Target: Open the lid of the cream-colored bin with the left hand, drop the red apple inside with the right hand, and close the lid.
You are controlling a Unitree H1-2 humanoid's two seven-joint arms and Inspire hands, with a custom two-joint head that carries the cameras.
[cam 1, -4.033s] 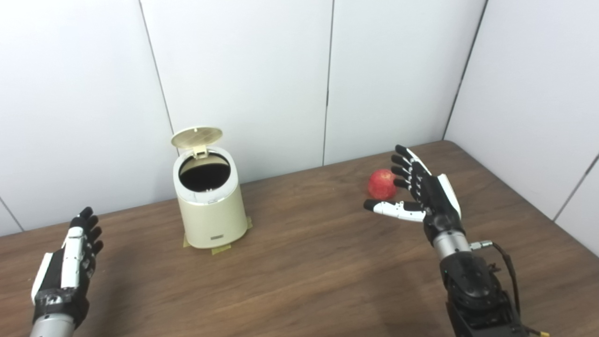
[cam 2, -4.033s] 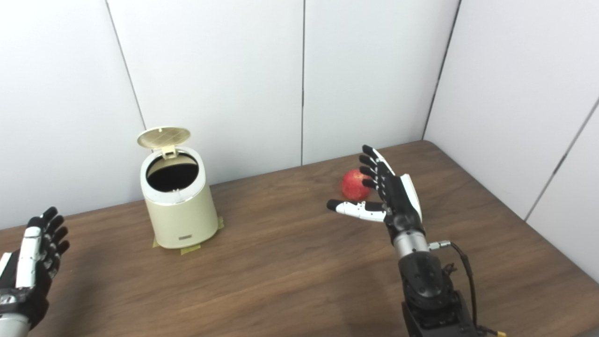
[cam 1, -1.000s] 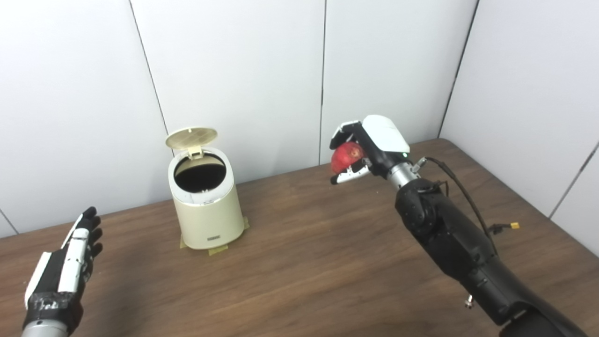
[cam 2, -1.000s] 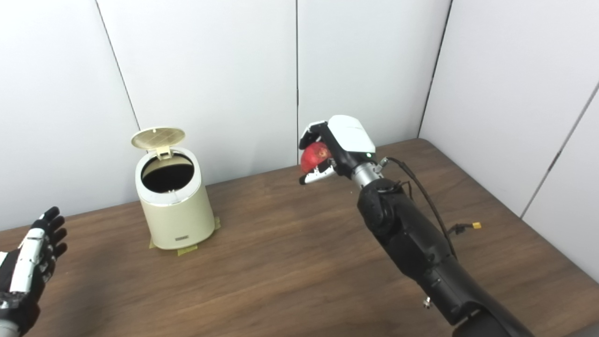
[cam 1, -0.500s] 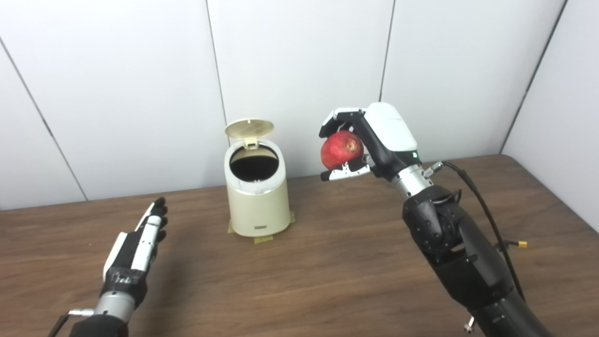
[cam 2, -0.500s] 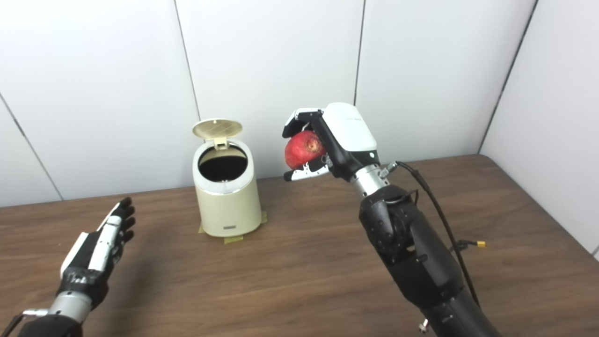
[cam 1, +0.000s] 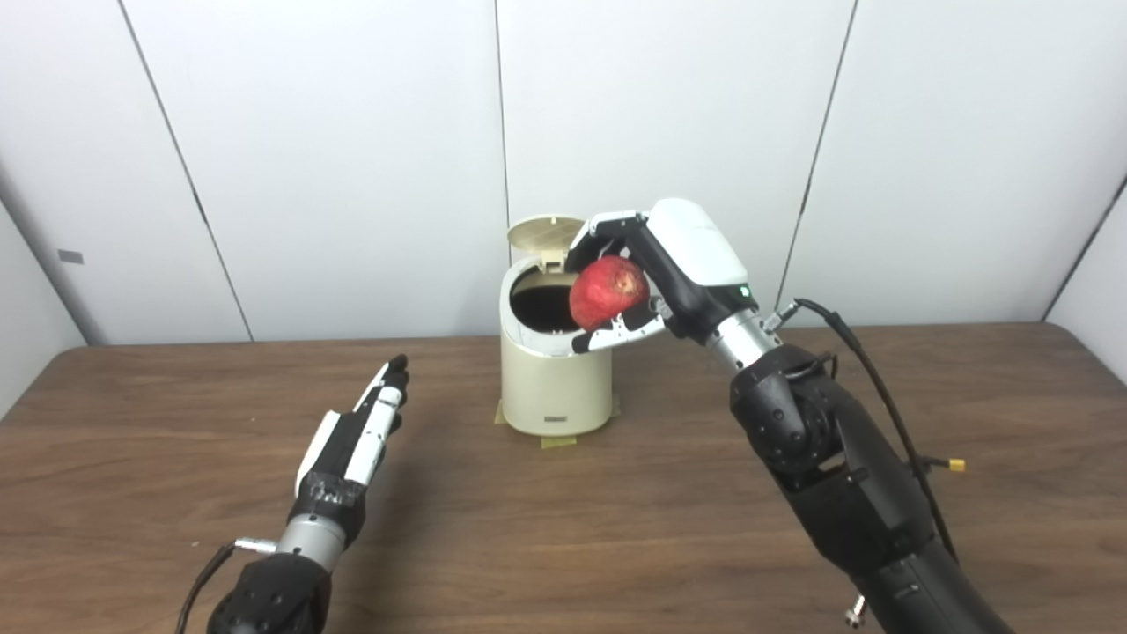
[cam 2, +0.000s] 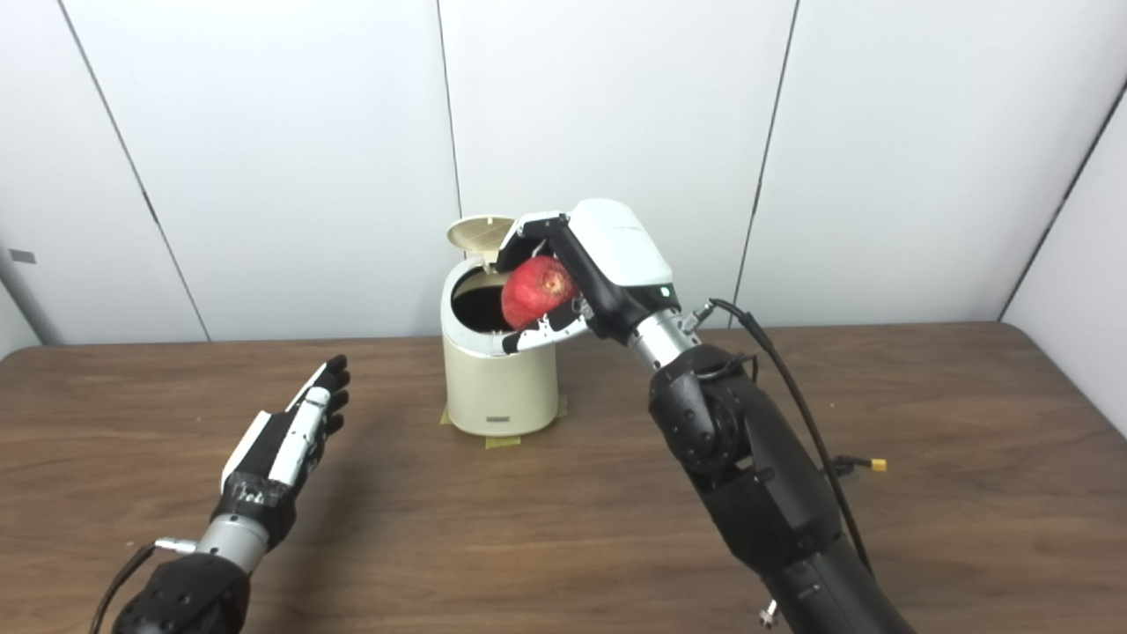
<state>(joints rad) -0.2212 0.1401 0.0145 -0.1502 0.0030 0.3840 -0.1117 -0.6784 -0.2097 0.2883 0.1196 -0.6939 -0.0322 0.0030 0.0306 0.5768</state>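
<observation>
Lid [cam 1: 546,232] of the cream-colored bin [cam 1: 555,387] stands tipped up and back, so the opening step looks done. The right robot hand [cam 1: 656,273] is clamped around the red apple [cam 1: 607,291], held in the air at the bin's right rim, partly over the dark mouth but not yet inside it. What is left, as I judge it, is to bring the fruit squarely over the opening, let go, and then shut the lid. The left robot hand [cam 1: 357,436] holds nothing, fingers straight and close together, low over the desk [cam 1: 132,423] well to the left of the bin, not touching it.
</observation>
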